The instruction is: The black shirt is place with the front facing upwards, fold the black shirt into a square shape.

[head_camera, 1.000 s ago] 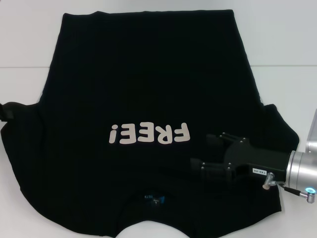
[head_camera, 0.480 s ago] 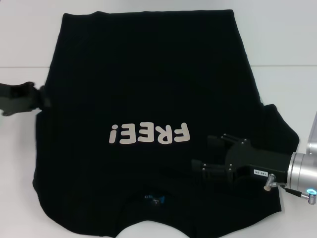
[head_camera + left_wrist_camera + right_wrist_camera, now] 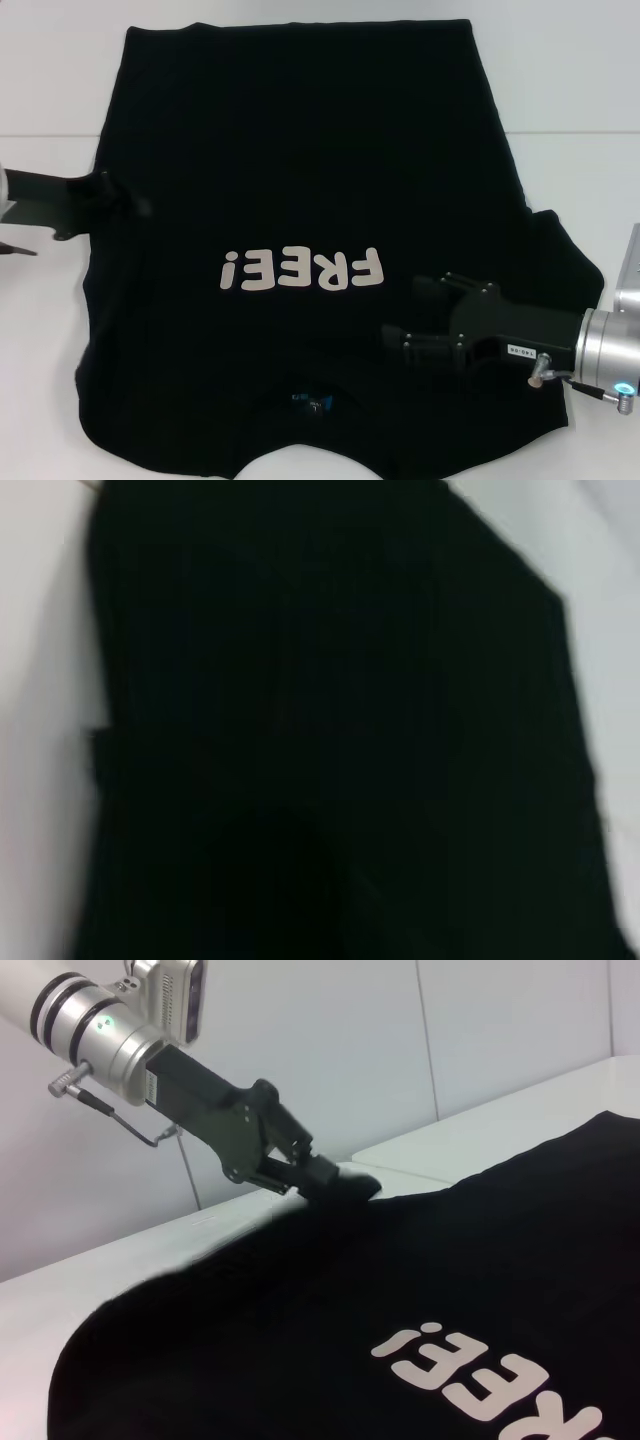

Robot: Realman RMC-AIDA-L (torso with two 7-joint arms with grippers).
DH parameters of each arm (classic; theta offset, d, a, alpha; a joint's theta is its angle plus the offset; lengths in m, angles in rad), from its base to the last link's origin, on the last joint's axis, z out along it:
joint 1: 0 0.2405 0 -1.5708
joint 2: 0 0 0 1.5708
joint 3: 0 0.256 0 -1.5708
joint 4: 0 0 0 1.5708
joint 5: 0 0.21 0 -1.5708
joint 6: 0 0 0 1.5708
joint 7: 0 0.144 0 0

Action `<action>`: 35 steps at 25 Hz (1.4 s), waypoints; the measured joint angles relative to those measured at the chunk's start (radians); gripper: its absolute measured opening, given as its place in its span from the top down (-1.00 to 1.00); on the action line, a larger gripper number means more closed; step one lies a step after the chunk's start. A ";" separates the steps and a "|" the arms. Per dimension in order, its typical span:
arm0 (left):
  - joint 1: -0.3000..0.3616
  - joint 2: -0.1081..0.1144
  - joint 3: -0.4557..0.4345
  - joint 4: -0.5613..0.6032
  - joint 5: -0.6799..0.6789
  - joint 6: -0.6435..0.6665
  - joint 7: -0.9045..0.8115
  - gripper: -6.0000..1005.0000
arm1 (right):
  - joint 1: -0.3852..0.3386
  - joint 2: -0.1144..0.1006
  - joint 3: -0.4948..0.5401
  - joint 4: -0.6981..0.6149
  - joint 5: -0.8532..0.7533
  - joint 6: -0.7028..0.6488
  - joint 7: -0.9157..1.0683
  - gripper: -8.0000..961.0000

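Observation:
The black shirt [image 3: 300,150] lies front up on the white table [image 3: 570,80], its pale "FREE!" lettering [image 3: 302,268] upside down towards me and a small blue neck label [image 3: 315,402] at the near edge. My left gripper [image 3: 125,200] is at the shirt's left side, shut on the left sleeve, which is drawn in over the body. The right wrist view shows that gripper [image 3: 335,1182] pinching the black cloth [image 3: 300,1310]. My right gripper [image 3: 412,312] stands open over the shirt's right shoulder, nothing between its fingers. The left wrist view shows black cloth [image 3: 320,730] and white table.
The right sleeve [image 3: 565,260] still lies spread out towards the table's right side. White table surface surrounds the shirt on the left, right and far sides. A pale wall [image 3: 300,1050] rises behind the table in the right wrist view.
My left gripper has moved rightward from the table's left edge, pulling the left sleeve in over the shirt's body. The right gripper has barely shifted.

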 joint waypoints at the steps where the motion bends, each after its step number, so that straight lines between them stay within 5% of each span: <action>1: 0.003 0.000 0.000 -0.018 -0.034 -0.001 0.002 0.82 | 0.001 0.000 0.000 0.000 0.000 0.001 0.000 -0.96; 8: 0.044 0.008 0.001 -0.114 -0.241 0.038 0.046 0.46 | 0.003 0.000 0.006 0.001 0.000 0.001 0.000 -0.96; 16: 0.138 0.015 -0.015 -0.035 -0.280 0.172 0.304 -0.03 | 0.002 -0.001 0.010 0.001 0.006 0.021 0.012 -0.96; 19: 0.169 -0.006 -0.038 -0.028 -0.338 0.297 0.578 -0.10 | -0.006 -0.004 0.012 -0.005 0.034 0.025 0.070 -0.96; 23: 0.211 -0.073 -0.038 -0.007 -0.383 0.414 0.893 -0.10 | -0.016 -0.023 0.012 -0.047 0.053 0.025 0.267 -0.96; 28: 0.245 -0.125 -0.010 0.030 -0.369 0.406 1.102 -0.15 | -0.020 -0.096 0.003 -0.184 -0.056 -0.005 0.726 -0.96; 35: 0.272 -0.140 -0.025 0.034 -0.377 0.356 1.197 -0.31 | 0.000 -0.238 0.007 -0.330 -0.260 -0.131 1.337 -0.96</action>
